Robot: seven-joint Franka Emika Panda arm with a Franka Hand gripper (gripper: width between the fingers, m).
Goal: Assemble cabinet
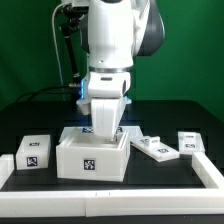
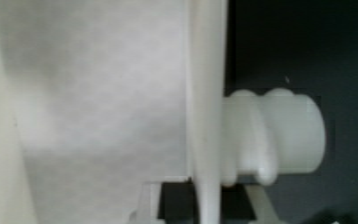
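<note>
The gripper (image 1: pixel 104 128) hung low into the white plastic open boxy cabinet shell (image 1: pixel 90 157) at mid-tabletop (image 1: pixel 160 172). The fingertips were pinching the shell's wall. The gripper was probably there to move the shell. A flat white tagged panel (image 1: pixel 157 149) and a small white tagged block (image 1: pixel 33 153) lay apart on either side, likely awaiting later steps.

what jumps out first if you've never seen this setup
The big white robot arm fills the middle, reaching down to an open white box on the black table. Smaller white tagged pieces lie either side: a block on the exterior view's left, flat panels on its right.
</note>
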